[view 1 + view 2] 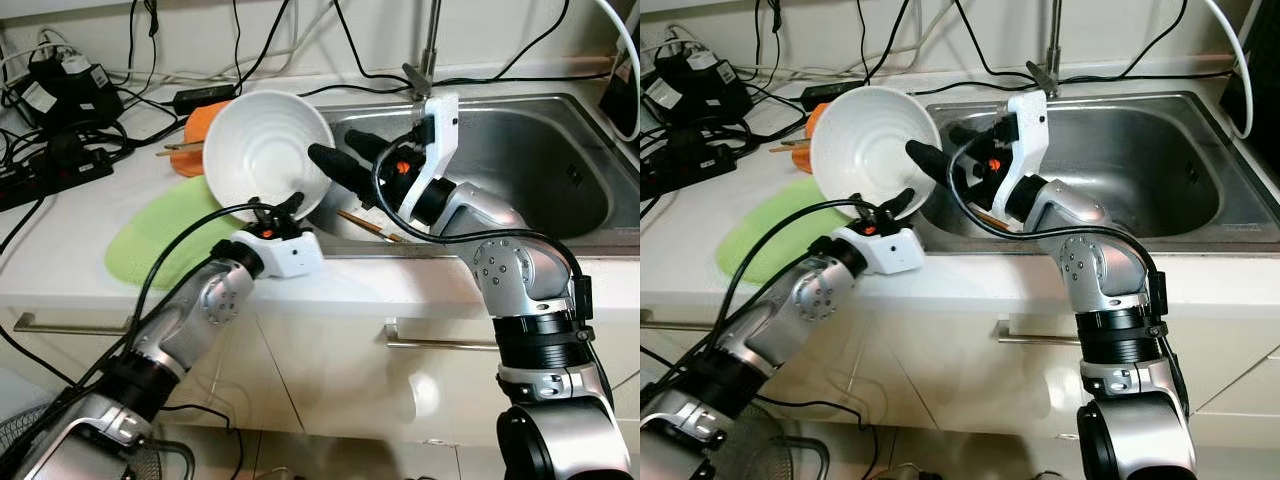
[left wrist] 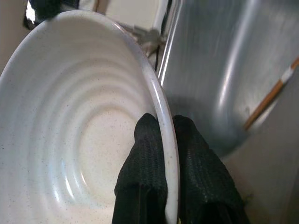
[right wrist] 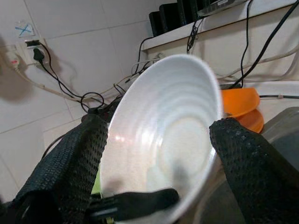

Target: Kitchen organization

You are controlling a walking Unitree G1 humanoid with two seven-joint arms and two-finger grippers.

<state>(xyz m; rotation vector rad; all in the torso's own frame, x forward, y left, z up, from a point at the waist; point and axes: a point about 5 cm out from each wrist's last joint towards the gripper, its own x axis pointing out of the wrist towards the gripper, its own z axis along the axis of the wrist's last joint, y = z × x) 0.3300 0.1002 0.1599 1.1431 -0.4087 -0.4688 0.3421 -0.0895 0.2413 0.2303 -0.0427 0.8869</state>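
Left gripper (image 1: pixel 281 207) jaws pinch the white bowl (image 1: pixel 262 150) rim, bowl tilted over the tabletop edge by the sink (image 1: pixel 560 150). Right gripper (image 1: pixel 345 160) jaws spread wide, empty, facing the bowl. Thin rim pinch; bowl may slip into the sink.

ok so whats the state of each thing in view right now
white ridged ceramic bowl: tilted on edge, rim pinched by left gripper
right gripper: open, fingers either side of the bowl
stainless steel sink: basin dry, chopsticks lying inside
orange bowls: stacked on counter
green mat: flat on counter
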